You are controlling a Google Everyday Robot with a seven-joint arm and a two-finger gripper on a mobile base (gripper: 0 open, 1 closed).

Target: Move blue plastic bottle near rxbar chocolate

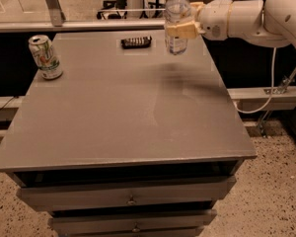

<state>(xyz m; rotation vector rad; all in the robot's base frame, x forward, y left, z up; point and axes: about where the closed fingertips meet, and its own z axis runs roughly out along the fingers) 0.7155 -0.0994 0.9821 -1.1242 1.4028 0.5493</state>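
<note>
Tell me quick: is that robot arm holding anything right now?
The end effector: closed on the blue plastic bottle, holding it upright above the far right part of the table, to the right of the rxbar chocolate.

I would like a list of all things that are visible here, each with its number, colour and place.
clear bluish plastic water bottle: one, white cap, held upright above the table's far right part
flat wrapped snack bar: one, dark brown-black, lying at the far middle, left of the bottle
drink can: one, green-and-white, standing at the far left
table with drawers: one, grey, centre
cable: one, white, at the right
robot arm: one, white, reaching in from the right
gripper: one, beige jaws closed on the bottle
</note>
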